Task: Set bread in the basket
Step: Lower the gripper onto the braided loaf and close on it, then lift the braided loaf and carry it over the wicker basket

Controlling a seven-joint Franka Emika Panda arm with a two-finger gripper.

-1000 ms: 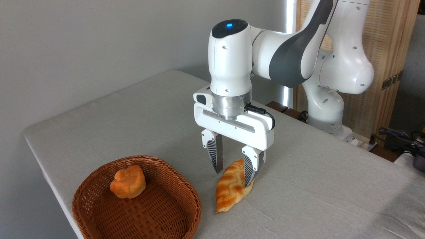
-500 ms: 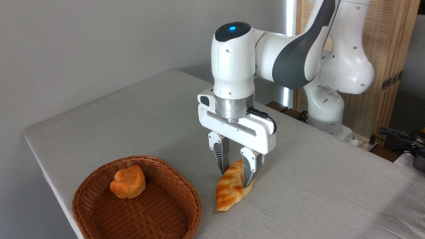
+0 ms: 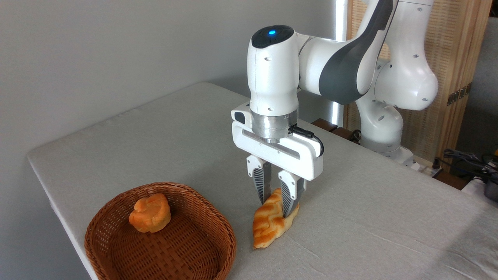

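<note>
The bread [image 3: 268, 225], a braided pale-yellow loaf with golden-brown patches, lies on the table just right of the basket. My gripper [image 3: 275, 208] points straight down over its far end, its two fingers pressed against both sides of the loaf. The loaf's near tip rests on the cloth; its far end is squeezed between the fingers. The basket [image 3: 218, 249] is reddish-brown wicker and sits at the table's front left corner.
A small round orange bun [image 3: 150, 213] lies inside the basket towards its back left. The table [image 3: 389, 233] has a grey cloth; its left edge runs close past the basket. The arm's base stands at the back right.
The fingers have closed from a wide gap onto the far end of the bread. The gripper shifted slightly right. The loaf has stayed in place.
</note>
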